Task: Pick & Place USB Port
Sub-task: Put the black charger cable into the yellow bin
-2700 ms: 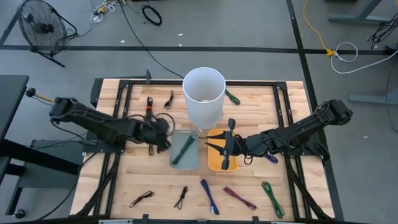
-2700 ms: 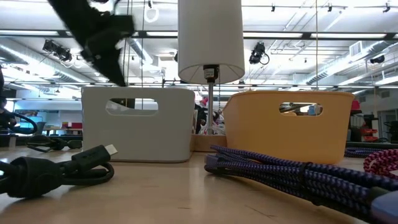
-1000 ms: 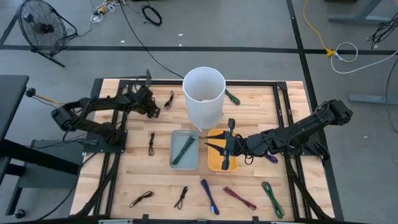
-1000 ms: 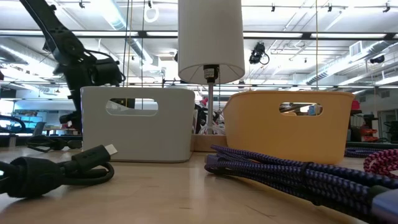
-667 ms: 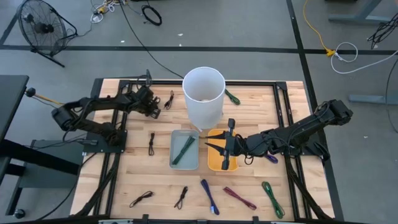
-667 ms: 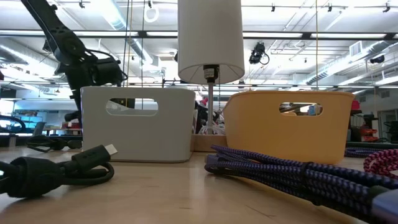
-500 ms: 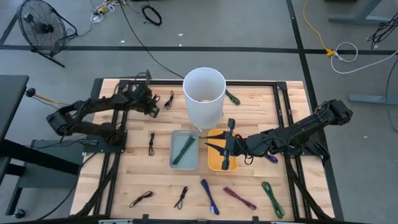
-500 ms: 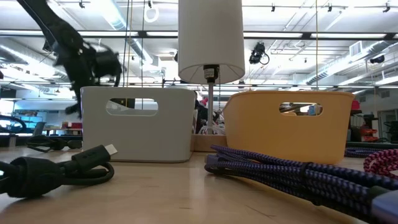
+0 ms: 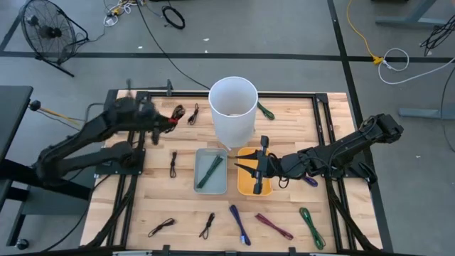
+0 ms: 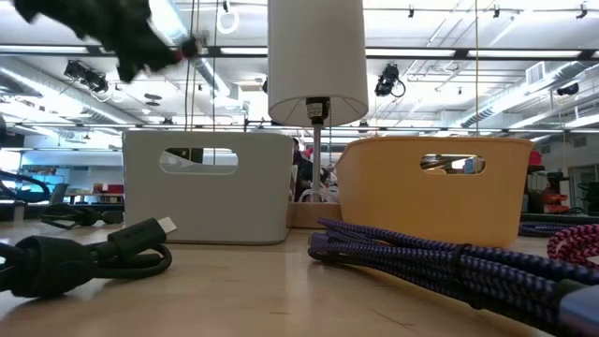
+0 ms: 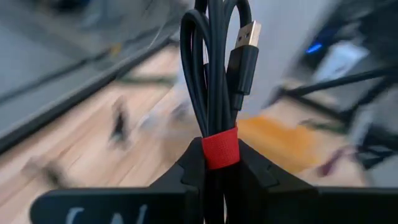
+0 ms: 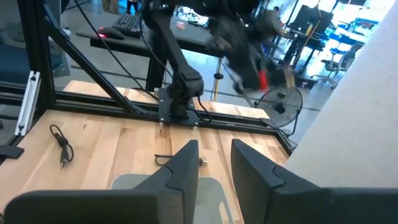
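Observation:
My left gripper [image 9: 166, 122] hangs above the table's far left part, shut on a coiled black USB cable [image 11: 214, 68] with a red strap and a gold plug [image 11: 250, 31]. In the low view the gripper [image 10: 154, 39] is high at the left. My right gripper [image 9: 247, 168] stands open with nothing between its fingers [image 12: 186, 163], over the yellow bin [image 9: 245, 186]. To the left of that bin stands a grey bin [image 9: 202, 181] with a green cable [image 9: 211, 171] in it. My left gripper pinches the coiled cable between its two fingers [image 11: 189, 171] at the red strap [image 11: 221, 148] round the bundle. The fingers come nearly level from the table's left side. The bundle sticks out beyond the fingertips, plug end foremost, lifted clear of the table.
A tall white cylinder [image 9: 233, 107] stands behind the bins. Loose cables lie around: black ones [image 9: 173, 162] [image 9: 193, 114] [image 9: 163, 227] [image 9: 207, 225], a blue one [image 9: 239, 224], a magenta one [image 9: 274, 226] and green ones [image 9: 311, 227] [image 9: 265, 110]. A black frame [image 9: 135, 99] edges the table.
My left gripper has risen from the far left of the table with the black cable, drawn back toward the table's left edge, and tipped from pointing down to nearly level. The cable, which lay on the wood, is now lifted clear.

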Controlling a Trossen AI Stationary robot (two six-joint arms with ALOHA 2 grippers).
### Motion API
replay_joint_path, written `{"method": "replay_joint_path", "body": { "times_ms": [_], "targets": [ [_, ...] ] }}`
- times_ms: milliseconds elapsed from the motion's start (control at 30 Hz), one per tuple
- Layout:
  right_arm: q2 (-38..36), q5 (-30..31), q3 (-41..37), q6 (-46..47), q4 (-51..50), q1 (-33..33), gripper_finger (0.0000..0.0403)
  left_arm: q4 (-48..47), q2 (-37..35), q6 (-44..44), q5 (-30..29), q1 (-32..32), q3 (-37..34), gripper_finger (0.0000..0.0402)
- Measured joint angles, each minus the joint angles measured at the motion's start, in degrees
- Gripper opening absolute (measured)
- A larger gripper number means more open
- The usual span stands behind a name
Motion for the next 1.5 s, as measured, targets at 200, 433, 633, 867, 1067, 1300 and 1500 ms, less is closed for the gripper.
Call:
{"method": "replay_joint_path", "body": {
  "times_ms": [200, 433, 633, 867, 1067, 1300, 1500],
  "targets": [
    [0.0, 0.0, 0.0, -0.05, 0.07, 0.0, 0.0096, 5.26, -10.17, -1.87, 2.31, -10.7, -0.94, 0.0052],
    [0.0, 0.0, 0.0, 1.4, 0.28, -0.15, 0.0096, 27.81, -8.88, -2.11, -0.7, -22.86, -13.6, 0.0052],
    [0.0, 0.02, 0.0, 1.86, 0.26, -0.22, 0.0096, 52.56, 3.89, -1.7, -7.71, -33.54, -21.48, 0.0052],
    [0.0, -0.02, 0.0, 2.75, 0.26, -0.24, 0.0096, 58.35, 23.13, 5.89, -23.61, -44.57, -13.85, 0.0052],
    [0.0, -0.2, 0.0, 2.9, 0.26, -0.24, 0.0096, 58.3, 36.52, 12.8, -27.34, -46.28, -4.18, 0.0052],
    [0.0, -5.4, 0.0, 2.36, 0.28, -0.26, 0.01, 57.56, 46.48, 17.71, -26.74, -45.3, 5.29, 0.0052],
    [0.0, -5.66, 0.02, 2.25, 0.48, -0.28, 0.0143, 57.47, 49.71, 18.27, -25.63, -44.41, 9.14, 0.0052]
  ]
}}
